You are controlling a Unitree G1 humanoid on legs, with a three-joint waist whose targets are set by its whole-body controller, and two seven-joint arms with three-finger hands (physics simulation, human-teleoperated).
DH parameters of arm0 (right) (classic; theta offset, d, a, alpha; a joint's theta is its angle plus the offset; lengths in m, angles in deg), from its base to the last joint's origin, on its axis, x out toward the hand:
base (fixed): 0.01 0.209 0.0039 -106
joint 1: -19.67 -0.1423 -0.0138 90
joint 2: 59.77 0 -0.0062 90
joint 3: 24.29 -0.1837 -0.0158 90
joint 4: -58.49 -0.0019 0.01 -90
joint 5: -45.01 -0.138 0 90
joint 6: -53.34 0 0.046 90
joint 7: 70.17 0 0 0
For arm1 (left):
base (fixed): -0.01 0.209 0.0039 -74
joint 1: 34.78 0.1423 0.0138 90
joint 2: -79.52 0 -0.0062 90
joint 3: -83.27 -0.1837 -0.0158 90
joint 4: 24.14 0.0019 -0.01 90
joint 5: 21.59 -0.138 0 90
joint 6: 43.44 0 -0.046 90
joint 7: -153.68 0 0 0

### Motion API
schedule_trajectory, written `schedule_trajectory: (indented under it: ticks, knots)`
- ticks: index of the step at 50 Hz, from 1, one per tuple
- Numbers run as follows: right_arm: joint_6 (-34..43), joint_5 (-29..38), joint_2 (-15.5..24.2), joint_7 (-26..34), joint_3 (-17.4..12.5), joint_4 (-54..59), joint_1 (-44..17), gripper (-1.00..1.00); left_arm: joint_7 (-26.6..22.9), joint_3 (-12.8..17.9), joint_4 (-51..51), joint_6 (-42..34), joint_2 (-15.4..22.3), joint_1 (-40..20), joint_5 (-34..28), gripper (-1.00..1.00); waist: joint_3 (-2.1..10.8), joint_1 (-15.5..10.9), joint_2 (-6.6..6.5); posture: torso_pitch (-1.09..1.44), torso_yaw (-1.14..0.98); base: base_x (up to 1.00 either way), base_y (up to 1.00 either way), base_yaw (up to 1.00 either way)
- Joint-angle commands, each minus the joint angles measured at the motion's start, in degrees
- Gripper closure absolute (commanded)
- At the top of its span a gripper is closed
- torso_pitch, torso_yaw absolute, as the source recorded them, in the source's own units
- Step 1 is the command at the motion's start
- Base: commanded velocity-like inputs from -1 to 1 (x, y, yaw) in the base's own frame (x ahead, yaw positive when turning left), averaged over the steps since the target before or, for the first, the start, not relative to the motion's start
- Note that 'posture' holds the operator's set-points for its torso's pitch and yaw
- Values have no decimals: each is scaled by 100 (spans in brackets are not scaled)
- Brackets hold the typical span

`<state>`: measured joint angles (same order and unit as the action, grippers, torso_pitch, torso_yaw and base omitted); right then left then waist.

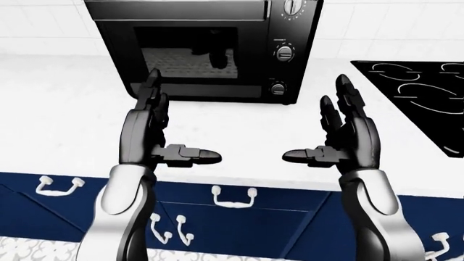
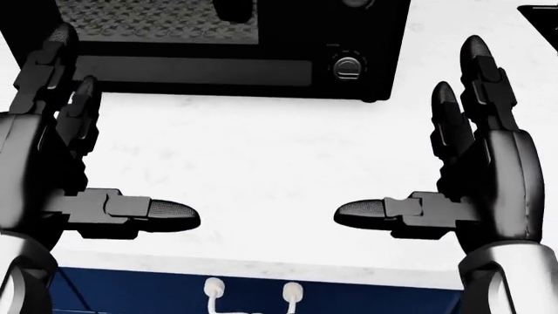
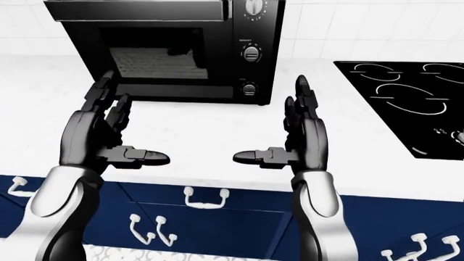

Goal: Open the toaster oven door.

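Observation:
The black toaster oven (image 1: 210, 54) stands on the white counter (image 1: 239, 130) at the top of the left-eye view. Its glass door (image 1: 189, 51) looks shut, with a rack visible behind it and a grey handle bar (image 1: 181, 10) along its top. Three knobs (image 1: 284, 53) sit in a column on its right side. My left hand (image 1: 178, 122) and right hand (image 1: 315, 122) are both open and empty over the counter below the oven, palms facing each other and thumbs pointing inward. My left fingertips (image 1: 152, 76) reach up to the oven's lower left edge without gripping it.
A black glass cooktop (image 1: 420, 92) is set into the counter at the right. Blue cabinet drawers with white handles (image 1: 232, 198) run under the counter's near edge. White wall tiles are behind the oven.

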<state>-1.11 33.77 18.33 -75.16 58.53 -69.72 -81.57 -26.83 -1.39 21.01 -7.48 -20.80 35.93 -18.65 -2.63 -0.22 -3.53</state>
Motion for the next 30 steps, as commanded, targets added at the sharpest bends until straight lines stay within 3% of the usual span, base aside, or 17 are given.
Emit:
schedule_trajectory:
  ticks: [1, 4, 5, 6, 7, 9, 10, 11, 13, 17, 21, 30]
  knots:
    - [-159, -8, 66, -4, -81, -216, -132, -100, -4, -12, -195, 166, 4, -145, 8, -100, 101, 18, -57, 0, 0, 31, 0, 0]
    - [-162, -19, 67, -19, -93, -222, -117, -100, -2, 4, -206, 163, 12, -144, 15, -100, 161, -39, 69, 0, 0, 33, 0, 0]
    - [-168, -33, 66, -38, -116, -249, -116, -100, 7, -7, -232, 147, 11, -134, 10, -100, 131, -51, 110, 0, 0, 29, 0, 0]
    - [-182, -26, 79, -51, -129, -247, -116, -100, -4, -5, -185, 216, 14, -115, 7, -100, 14, -47, 183, 0, 0, 0, 0, 0]
    - [-187, -68, 83, -44, -157, -300, -109, -100, 5, 2, -222, 182, 12, -124, 9, -100, 109, -44, 219, 0, 0, 0, 0, 0]
    - [-164, -101, 102, -56, -173, -359, -109, -100, -3, 2, -281, 267, 18, -120, -1, -100, 117, -72, 441, 0, 0, 0, 0, 0]
    - [-237, -100, 103, -39, -169, -304, -102, -100, -55, -40, -330, 412, 92, -70, -73, -100, 130, -63, 613, 0, 0, 0, 0, 0]
    - [-216, -115, 107, -44, -173, -335, -97, -100, -59, 10, -349, 375, 56, -90, -50, -100, 139, -92, 474, 0, 0, 0, 0, 0]
    - [-230, -128, 117, -40, -183, -337, -92, -100, -167, -67, -585, 928, 134, 160, -285, -100, 183, -55, 482, 0, 0, 0, 0, 0]
    - [-214, -167, 143, -47, -226, -360, -111, -100, -364, -80, -589, 780, 52, 128, -371, -100, 209, -37, 481, -1, 0, 0, 0, 0]
    - [-224, -211, 166, -54, -263, -341, -124, -100, -417, -160, -571, 687, 36, 105, -526, -100, 345, -42, 423, -5, 0, 0, 0, 0]
    - [-154, -308, 199, -125, -347, -459, -124, -100, -446, -113, -544, 573, 13, -1, -557, -100, 632, -30, 417, -14, 0, 0, 0, 0]
